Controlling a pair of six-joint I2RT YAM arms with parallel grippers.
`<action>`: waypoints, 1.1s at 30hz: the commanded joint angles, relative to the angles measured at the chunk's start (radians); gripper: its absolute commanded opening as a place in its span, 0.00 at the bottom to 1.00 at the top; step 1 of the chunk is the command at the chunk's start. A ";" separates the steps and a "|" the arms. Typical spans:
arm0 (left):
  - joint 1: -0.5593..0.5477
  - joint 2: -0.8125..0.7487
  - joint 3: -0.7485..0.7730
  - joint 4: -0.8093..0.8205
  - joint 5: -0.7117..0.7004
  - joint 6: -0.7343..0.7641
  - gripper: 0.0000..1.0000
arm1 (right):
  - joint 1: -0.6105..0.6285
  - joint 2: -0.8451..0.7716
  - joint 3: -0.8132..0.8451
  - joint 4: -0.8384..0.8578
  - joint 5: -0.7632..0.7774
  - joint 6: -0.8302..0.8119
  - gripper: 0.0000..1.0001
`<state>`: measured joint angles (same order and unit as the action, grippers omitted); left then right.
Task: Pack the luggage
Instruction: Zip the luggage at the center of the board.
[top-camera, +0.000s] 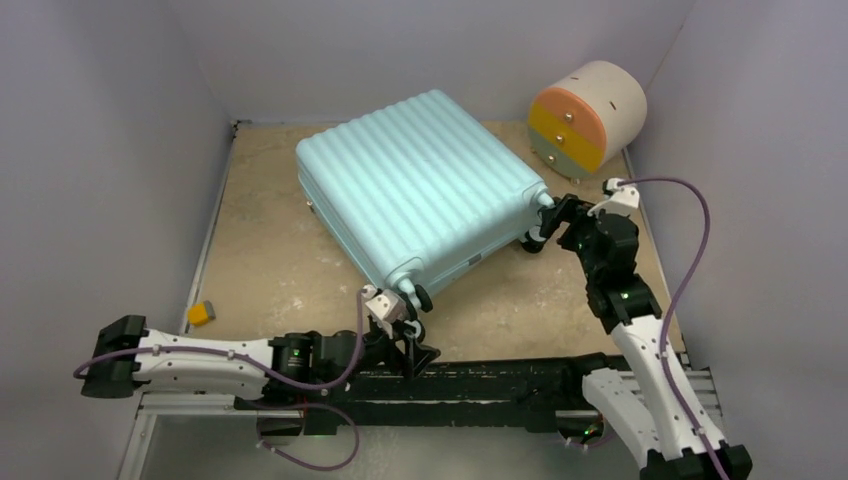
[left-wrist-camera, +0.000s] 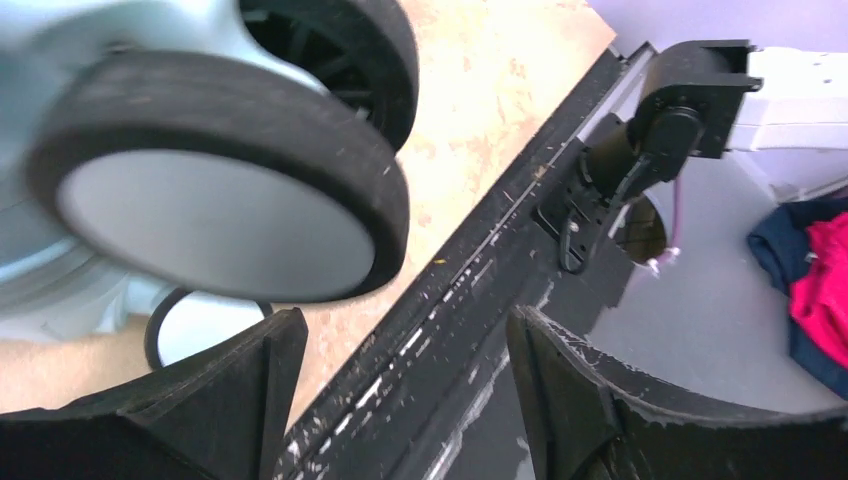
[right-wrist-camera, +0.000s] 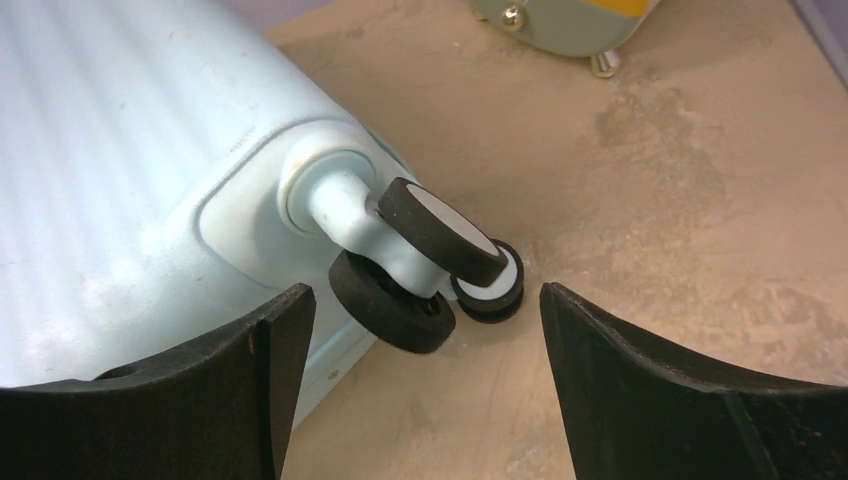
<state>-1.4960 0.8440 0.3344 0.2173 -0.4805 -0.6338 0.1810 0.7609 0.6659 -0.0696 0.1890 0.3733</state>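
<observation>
Luggage (top-camera: 420, 185) lies flat & shut on the table (top-camera: 270, 270), mid-to-back, turned at an angle so one corner points toward the arms. Pale teal hard shell, ribbed top face w/ long parallel ridges, rounded corners, smooth band along the side. Its wheeled end faces near-right: one caster at the near corner (top-camera: 415, 295), another at the right corner (top-camera: 530, 240). Close up, the right-corner caster (right-wrist-camera: 440, 235) is a twin wheel w/ black tyres & white/grey hubs on a teal stalk set in a rounded teal socket; the near caster (left-wrist-camera: 220, 200) looks the same, black tyre w/ pale grey disc, blurred. Left tool (left-wrist-camera: 405, 320) sits low just below that near caster, fingers spread wide, nothing between them; in the top view it is (top-camera: 412, 335) by the table's front rail. Right tool (right-wrist-camera: 425, 295) is also spread wide, nothing gripped, pointed at the right-corner caster from just beside it; touching or not, can't tell. Top view puts it at (top-camera: 550, 215). Round cream drawer unit (top-camera: 585, 115) w/ orange, yellow, green fronts stands at back right, apart from the luggage. Small yellow block (top-camera: 201, 313) near the left edge.
</observation>
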 joint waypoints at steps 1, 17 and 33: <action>-0.010 -0.184 0.027 -0.309 0.049 -0.116 0.77 | -0.004 -0.097 0.113 -0.203 0.096 0.089 0.86; 0.016 -0.153 0.492 -0.453 -0.311 0.275 0.97 | -0.005 -0.322 -0.120 -0.101 -0.321 0.334 0.80; 0.626 0.005 0.536 -0.355 0.083 0.176 1.00 | -0.005 0.145 -0.103 0.294 -0.433 0.431 0.73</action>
<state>-0.8772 0.8703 0.8646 -0.1692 -0.4000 -0.4534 0.1810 0.8196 0.5087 0.0689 -0.1913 0.7612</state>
